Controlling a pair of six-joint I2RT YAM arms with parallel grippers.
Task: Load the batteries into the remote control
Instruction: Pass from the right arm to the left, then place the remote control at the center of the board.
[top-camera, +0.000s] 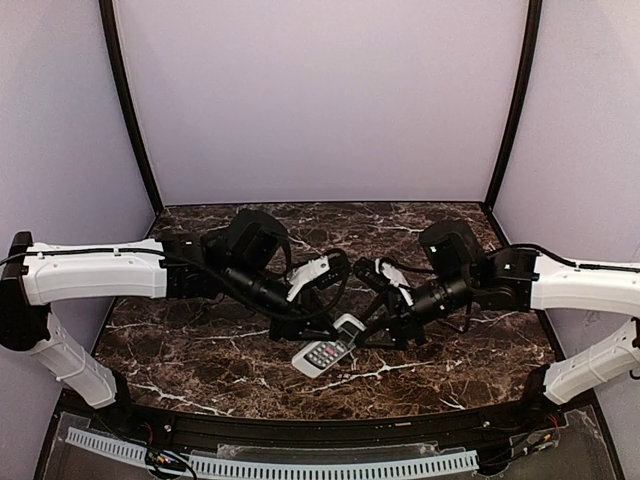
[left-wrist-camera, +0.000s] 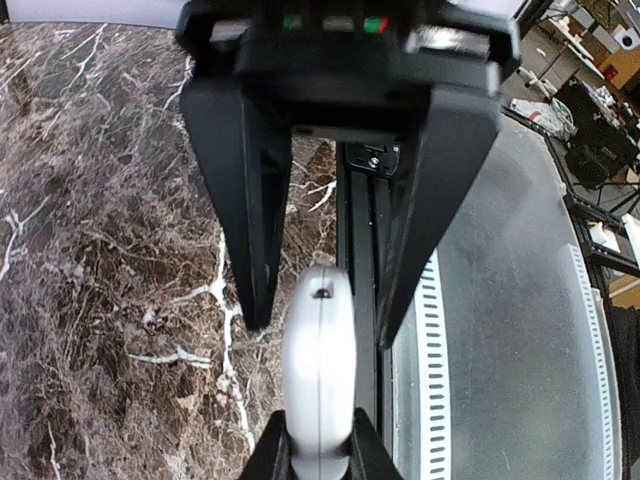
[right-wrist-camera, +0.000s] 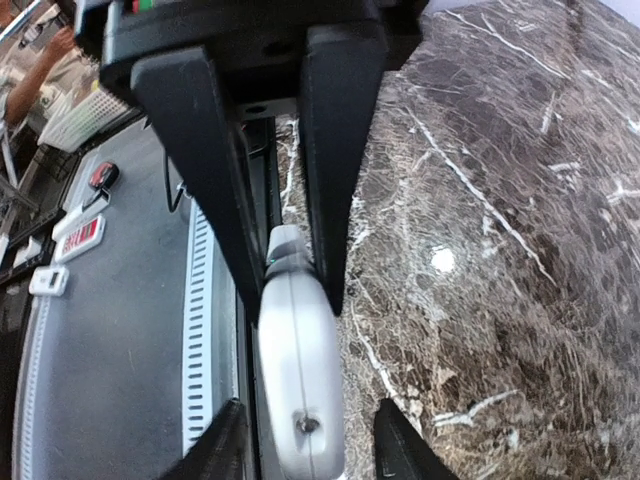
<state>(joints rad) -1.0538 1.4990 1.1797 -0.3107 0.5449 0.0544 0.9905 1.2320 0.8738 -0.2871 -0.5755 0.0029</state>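
Observation:
The white remote control (top-camera: 325, 352) is held above the marble table, near its front edge, between the two arms. My left gripper is shut on one end of the remote (right-wrist-camera: 300, 380), which shows edge-on. My right gripper is open, and its fingers straddle the remote's other end (left-wrist-camera: 318, 380) without touching it. In the top view the left gripper (top-camera: 312, 335) and the right gripper (top-camera: 362, 330) meet over the remote. The batteries are out of view.
The dark marble table (top-camera: 200, 350) ends at a black front rail (left-wrist-camera: 360, 250) with a white slotted strip (top-camera: 300, 465) below it. Purple walls enclose the back and both sides.

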